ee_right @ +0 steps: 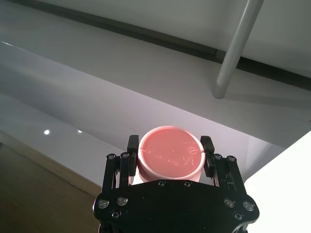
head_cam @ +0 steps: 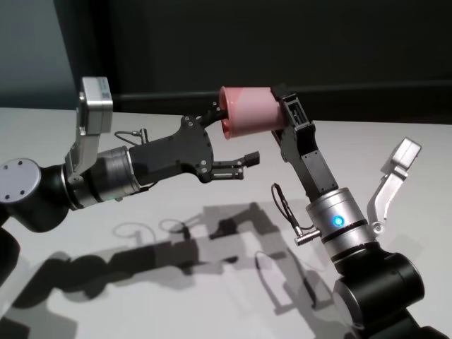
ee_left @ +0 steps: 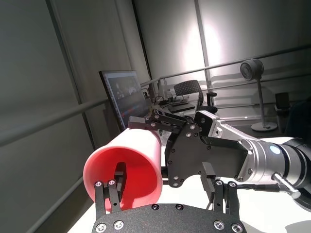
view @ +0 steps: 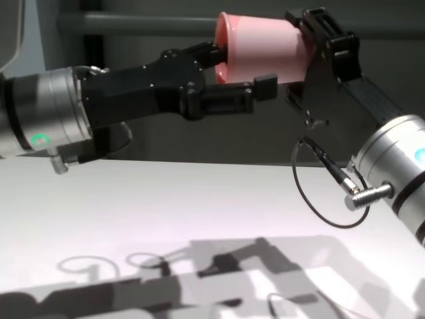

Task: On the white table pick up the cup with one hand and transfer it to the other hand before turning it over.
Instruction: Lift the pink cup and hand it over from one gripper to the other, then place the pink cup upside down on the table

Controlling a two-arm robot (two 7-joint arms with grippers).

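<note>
High at the frame's right, the right gripper (head_cam: 277,106) clamped the pink cup (head_cam: 248,109) at upper centre while the left gripper (head_cam: 229,141) hung released, so backing straight off looked wisest before turning it.

Dim room, overhead light, hard arm shadows on white table (head_cam: 395,141), pics sharp.

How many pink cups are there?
1. The cup is up in the air above the white table, lying sideways and held by the right gripper. The left gripper has its fingers open at the cup's rim. No other cup shows.
</note>
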